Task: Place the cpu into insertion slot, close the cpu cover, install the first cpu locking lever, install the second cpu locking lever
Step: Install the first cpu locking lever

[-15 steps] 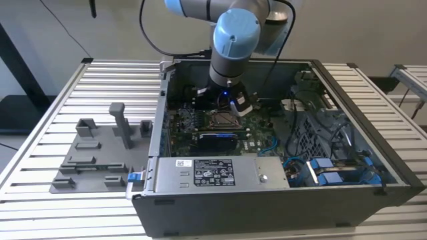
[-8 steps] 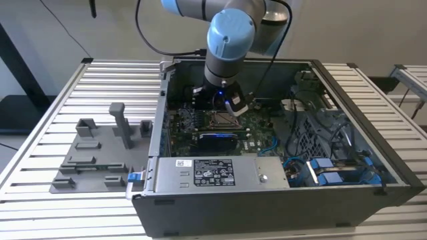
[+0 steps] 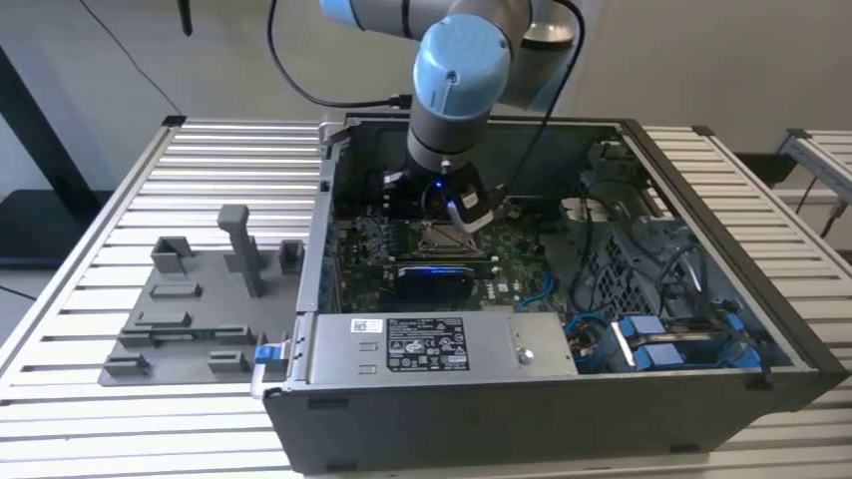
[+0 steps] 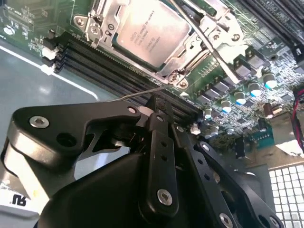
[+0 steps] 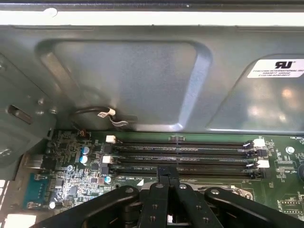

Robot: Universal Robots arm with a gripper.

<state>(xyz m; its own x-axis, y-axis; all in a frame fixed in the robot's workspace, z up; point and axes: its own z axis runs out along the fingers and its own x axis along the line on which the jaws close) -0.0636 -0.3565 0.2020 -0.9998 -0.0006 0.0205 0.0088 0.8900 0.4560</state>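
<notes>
Black and angular, the gripper [image 5: 168,173] has its fingers drawn together, with the tips low over the green motherboard [image 5: 66,185] and just beside the long memory slots [image 5: 180,152]. In the second wrist view the cpu [image 4: 152,35] lies seated flat, with the silver cpu cover [image 4: 105,19] framing it on all sides. One thin locking lever [image 4: 216,52] runs slantwise past the cover's edge. A second thin rod [image 4: 128,95] reaches to the fingertips, but they do not grip it. In the exterior view the arm reaches down into the open computer case [image 3: 692,200], and the gripper hangs just beside the insertion slot [image 3: 440,238]. A grey fixture tray [image 3: 187,319] sits on the slatted table [image 3: 200,160] at that view's left.
</notes>
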